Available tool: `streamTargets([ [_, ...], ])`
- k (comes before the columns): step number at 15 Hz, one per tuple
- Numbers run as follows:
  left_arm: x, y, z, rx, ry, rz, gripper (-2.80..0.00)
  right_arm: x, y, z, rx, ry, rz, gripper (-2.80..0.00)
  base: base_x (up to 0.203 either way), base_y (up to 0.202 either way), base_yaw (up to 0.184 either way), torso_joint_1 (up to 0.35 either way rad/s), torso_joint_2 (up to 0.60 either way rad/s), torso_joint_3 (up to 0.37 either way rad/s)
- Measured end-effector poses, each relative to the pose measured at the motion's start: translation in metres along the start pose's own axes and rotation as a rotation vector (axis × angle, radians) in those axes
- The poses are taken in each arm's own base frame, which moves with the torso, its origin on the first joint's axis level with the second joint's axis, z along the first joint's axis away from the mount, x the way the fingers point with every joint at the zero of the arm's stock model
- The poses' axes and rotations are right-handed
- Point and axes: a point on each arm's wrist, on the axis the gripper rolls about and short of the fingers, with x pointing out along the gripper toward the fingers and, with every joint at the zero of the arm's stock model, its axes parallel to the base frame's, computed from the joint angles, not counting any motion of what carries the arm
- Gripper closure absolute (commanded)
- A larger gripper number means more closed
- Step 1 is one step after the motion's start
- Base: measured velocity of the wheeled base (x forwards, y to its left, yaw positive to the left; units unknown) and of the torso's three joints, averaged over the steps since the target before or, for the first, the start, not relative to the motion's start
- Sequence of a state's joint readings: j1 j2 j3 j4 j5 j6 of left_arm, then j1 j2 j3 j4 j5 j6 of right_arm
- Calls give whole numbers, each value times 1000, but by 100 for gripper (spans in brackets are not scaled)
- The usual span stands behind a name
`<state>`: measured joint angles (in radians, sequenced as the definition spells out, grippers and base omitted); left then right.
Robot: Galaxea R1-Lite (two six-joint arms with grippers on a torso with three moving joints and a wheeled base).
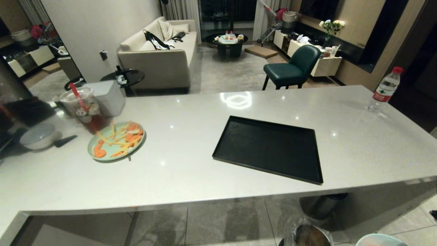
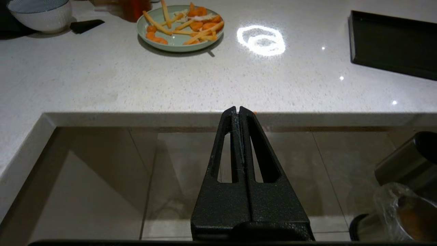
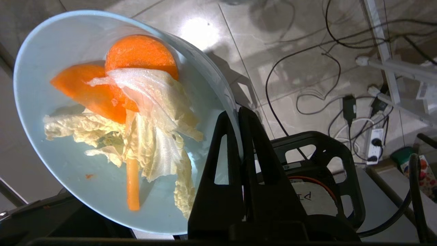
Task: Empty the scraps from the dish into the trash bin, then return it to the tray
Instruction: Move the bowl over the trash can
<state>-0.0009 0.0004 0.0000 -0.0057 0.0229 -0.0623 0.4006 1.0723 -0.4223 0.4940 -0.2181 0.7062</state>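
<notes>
Dim warm room light is glaring as a bright ring on the countertop [image 1: 191, 160] just behind the tray [image 1: 269, 148]; edges are bending.

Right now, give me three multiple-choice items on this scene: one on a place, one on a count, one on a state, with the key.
1. Where is the tray?
A. on the countertop
B. on the floor
C. on the sofa

2. How many things lie on the tray?
A. two
B. none
C. four

3. What is the right pincer doing?
A. hanging open
B. gripping a bottle
C. shut on the dish

Key: 1 A, the tray lies flat on the countertop. 2 B, its black surface is bare. 3 C, the fingers pinch the dish's rim, with the scraps still inside.
</notes>
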Motion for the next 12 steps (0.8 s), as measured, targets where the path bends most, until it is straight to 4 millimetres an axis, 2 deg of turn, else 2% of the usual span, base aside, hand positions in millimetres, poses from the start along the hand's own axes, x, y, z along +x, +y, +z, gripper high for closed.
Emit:
streamTargets([
  [7, 0, 0, 0, 0, 0, 0, 0, 2, -2, -2, 5, 11, -15, 0, -183, 0, -1, 4, 3, 3],
  [12, 0, 0, 0, 0, 0, 0, 0, 3, -3, -3, 3, 11, -14, 0, 0, 0, 0, 0, 0, 0],
])
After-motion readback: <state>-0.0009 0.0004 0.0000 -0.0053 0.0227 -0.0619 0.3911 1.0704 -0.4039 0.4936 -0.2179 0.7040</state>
